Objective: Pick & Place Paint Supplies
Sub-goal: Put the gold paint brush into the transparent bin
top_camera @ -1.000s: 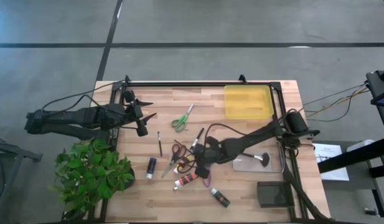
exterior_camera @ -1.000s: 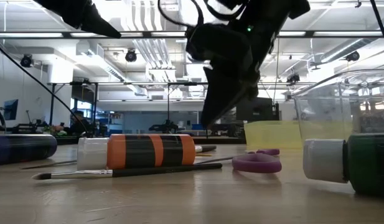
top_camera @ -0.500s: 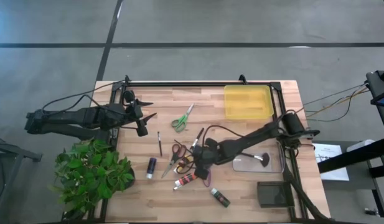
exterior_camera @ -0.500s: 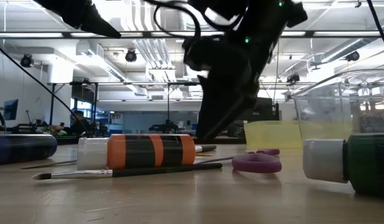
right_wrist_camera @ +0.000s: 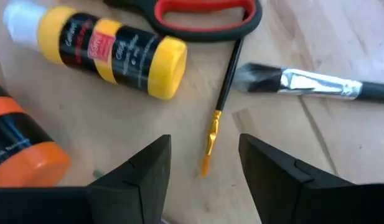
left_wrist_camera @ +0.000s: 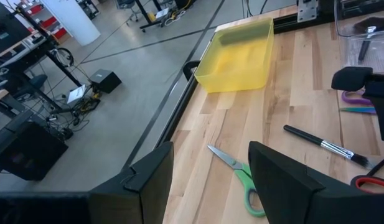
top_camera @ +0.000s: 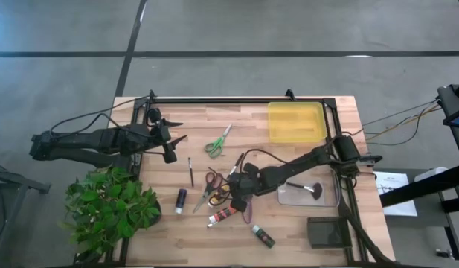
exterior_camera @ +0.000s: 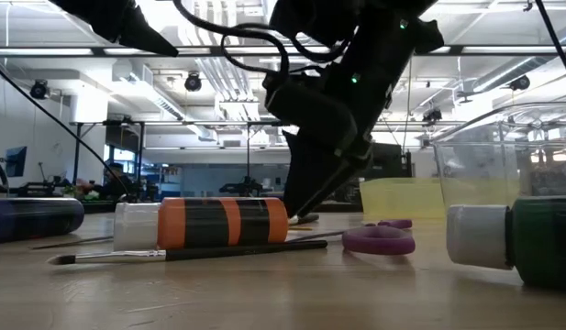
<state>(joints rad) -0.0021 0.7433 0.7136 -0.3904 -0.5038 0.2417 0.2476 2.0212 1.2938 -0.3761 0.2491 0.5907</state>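
So the right gripper (top_camera: pixel 239 199) is low over the pile of paint supplies in the lower middle of the high view, fingers spread with nothing between them. From its wrist camera the gap sits right over a thin brush with a gold-orange ferrule (right_wrist_camera: pixel 211 134), so my guess is that's the pick. The yellow paint tube (right_wrist_camera: pixel 98 46) and red-handled scissors (right_wrist_camera: pixel 204 12) lie just beside it, so it's a tight spot. An orange tube (exterior_camera: pixel 214 223) lies near the front in the low view. The yellow tray (top_camera: pixel 296 121), upper right of the table, looks like the drop-off. The left gripper (top_camera: pixel 169 141) waits at the table's upper left, fingers apart, holding nothing.
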